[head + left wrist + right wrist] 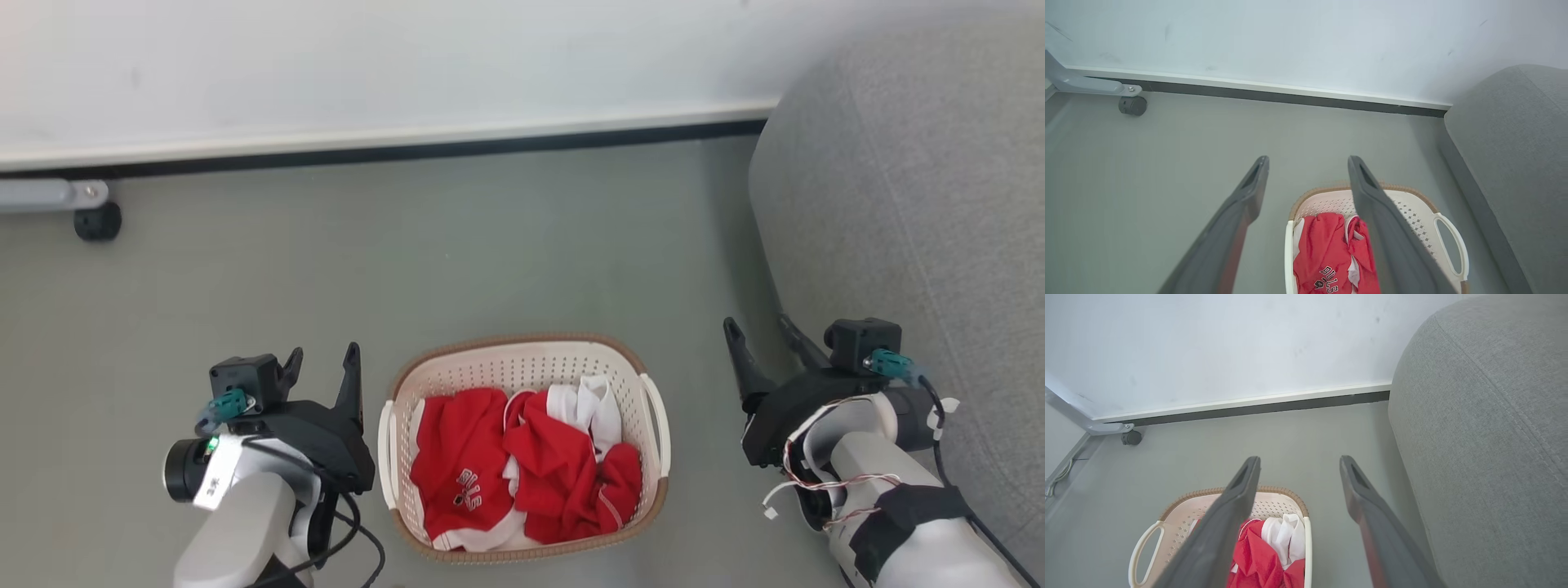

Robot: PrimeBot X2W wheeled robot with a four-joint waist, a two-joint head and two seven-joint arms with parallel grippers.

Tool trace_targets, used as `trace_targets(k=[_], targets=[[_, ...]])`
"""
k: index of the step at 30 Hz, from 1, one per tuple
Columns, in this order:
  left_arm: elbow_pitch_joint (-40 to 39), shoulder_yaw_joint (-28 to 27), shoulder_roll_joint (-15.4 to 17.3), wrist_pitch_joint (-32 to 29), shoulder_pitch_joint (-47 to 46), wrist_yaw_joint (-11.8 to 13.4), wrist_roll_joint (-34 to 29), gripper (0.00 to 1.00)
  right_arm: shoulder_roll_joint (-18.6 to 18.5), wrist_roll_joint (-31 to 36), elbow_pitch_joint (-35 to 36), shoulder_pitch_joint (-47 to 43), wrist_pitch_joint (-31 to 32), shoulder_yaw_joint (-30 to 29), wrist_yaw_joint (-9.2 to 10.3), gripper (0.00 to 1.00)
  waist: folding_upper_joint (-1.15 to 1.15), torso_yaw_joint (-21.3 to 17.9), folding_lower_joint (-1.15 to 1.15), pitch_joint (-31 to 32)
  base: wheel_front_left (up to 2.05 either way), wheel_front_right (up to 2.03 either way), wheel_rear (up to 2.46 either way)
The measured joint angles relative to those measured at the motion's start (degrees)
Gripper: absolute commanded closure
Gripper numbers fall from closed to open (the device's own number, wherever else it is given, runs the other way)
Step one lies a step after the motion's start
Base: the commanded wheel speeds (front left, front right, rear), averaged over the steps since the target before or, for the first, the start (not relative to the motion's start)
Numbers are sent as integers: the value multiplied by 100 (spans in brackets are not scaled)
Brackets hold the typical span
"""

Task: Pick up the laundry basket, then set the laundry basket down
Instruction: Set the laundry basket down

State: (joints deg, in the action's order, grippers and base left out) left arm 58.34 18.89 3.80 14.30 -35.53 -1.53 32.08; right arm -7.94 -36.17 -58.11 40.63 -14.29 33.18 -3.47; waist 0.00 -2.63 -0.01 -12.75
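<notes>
Cream-white perforated plastic, brown-rimmed, the laundry basket (514,365) sits on the grey floor (490,245) at the head view's lower centre, red and white clothes (522,465) inside. Left tool (323,353), fingers spread, hangs just beside its left handle; right tool (756,322), also spread, stands apart at lower right, near a grey sofa (898,163).

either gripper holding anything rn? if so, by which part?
Nothing is held. The left gripper and right gripper are both open, one on each side of the laundry basket, neither touching it.
</notes>
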Motion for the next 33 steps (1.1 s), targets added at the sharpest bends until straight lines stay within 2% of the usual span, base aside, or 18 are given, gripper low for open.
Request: trace_targets(k=[8,20,33], targets=[[-1047,-154,186,0,586,256,-185,0,-179,187,722,-339,0,-157,214,0,0,-11,0,336,0,0,0],[-3292,-328,452,0,2087,667,-821,0,-501,700,2230,-1392,-1,-338,661,0,0,-2,0,899,0,0,0],[-4968,-581,544,1,3483,815,-1198,0,-723,1049,3427,-2434,-5,-457,909,0,0,-50,1,1342,0,0,0]])
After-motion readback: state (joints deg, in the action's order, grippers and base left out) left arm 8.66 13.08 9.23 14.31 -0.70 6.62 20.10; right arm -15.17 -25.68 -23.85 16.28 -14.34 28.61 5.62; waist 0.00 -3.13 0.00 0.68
